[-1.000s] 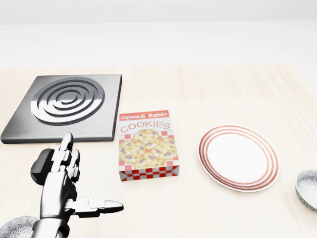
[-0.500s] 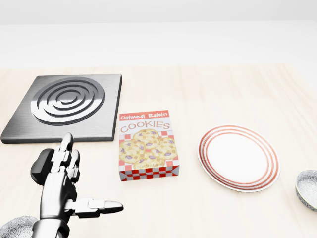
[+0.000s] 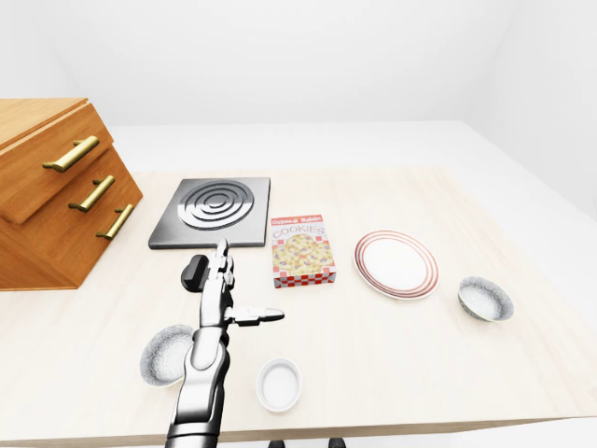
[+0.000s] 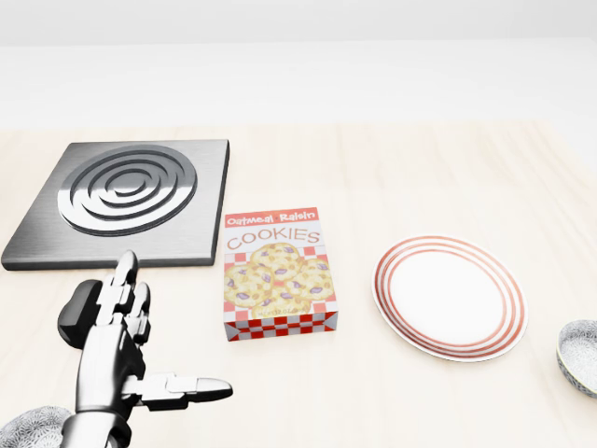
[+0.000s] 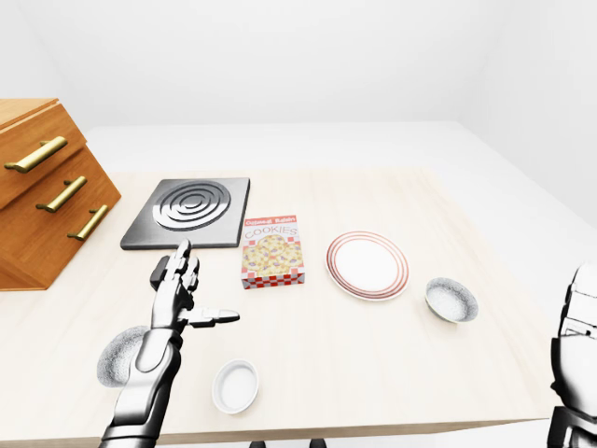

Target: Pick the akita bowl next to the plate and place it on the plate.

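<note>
The bowl [image 3: 485, 299], grey-speckled inside, sits upright on the table [image 3: 392, 355] just right of the plate [image 3: 395, 264], apart from it and with nothing touching it. The plate is white with red rings round its rim. To the plate's left lies a box [image 4: 278, 271] printed "Oatmeal Raisin COOKIES", with pictured cookies and a red-and-white checked band along its lower edge. Above and left of the box is a dark square burner [image 4: 126, 198] with silver rings.

The left hand [image 4: 107, 345] hovers below the burner, fingers straight and together, thumb stuck out toward the box, holding nothing. Near its forearm sit a second speckled bowl [image 3: 166, 357] and a white dish [image 3: 279, 385]. Wooden drawers [image 3: 56, 191] with brass handles stand at the far left. The right hand [image 5: 576, 355] shows only at the right-eye view's edge; I cannot tell its finger state.
</note>
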